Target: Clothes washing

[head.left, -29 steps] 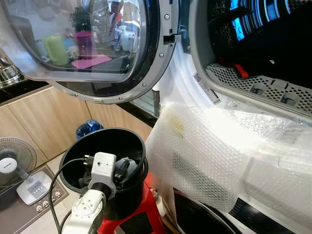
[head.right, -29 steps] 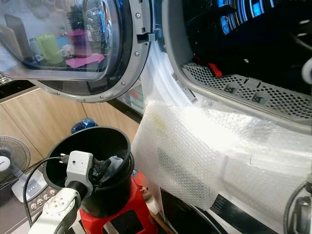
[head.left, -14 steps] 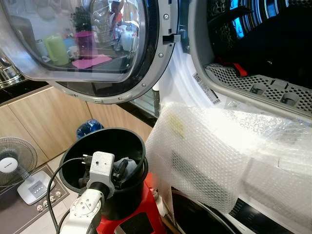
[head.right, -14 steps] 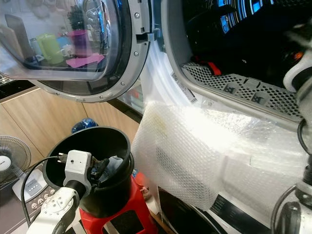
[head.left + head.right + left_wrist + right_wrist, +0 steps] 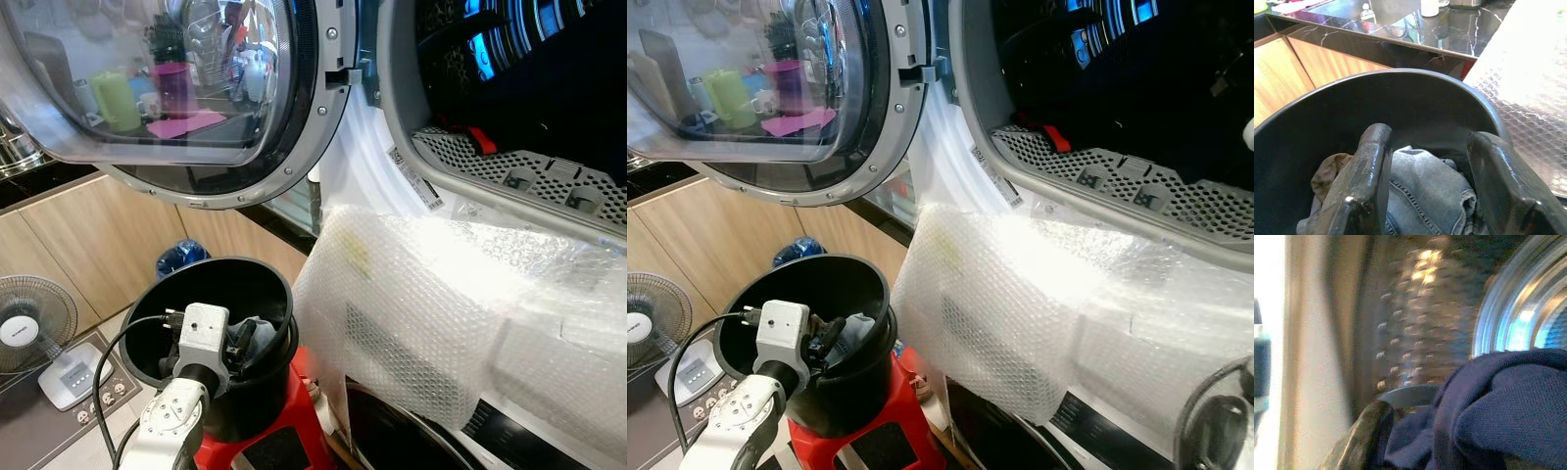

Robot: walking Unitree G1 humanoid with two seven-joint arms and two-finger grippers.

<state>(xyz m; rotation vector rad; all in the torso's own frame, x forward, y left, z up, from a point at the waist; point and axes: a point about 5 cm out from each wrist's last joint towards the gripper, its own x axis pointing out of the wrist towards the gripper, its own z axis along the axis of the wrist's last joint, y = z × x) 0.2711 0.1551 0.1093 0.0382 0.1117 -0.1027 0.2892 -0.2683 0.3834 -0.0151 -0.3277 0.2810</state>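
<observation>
My left gripper [image 5: 1427,147] reaches into a black bucket [image 5: 284,294] and stands open just above a heap of blue denim clothing [image 5: 1420,191] with a brownish piece beside it. The washing machine's round glass door [image 5: 167,88] is swung wide open to the left, and its dark drum [image 5: 529,88] gapes at the upper right, a red item lying at the perforated rim. In the right wrist view a navy garment [image 5: 1498,401] hangs across my right gripper [image 5: 1415,431], with the drum's ribbed metal wall behind it. One black finger [image 5: 1359,440] shows under the cloth.
Bubble wrap [image 5: 441,294] covers the machine's front below the drum. The bucket stands on a red stool [image 5: 304,431]. A small white fan [image 5: 29,328] sits on the floor at the left, by wooden cabinets. A blue bag [image 5: 176,259] lies behind the bucket.
My right arm, seen at the right edge in front of the drum half a second ago, has moved partly out of the right eye view. The left gripper stays in the bucket.
</observation>
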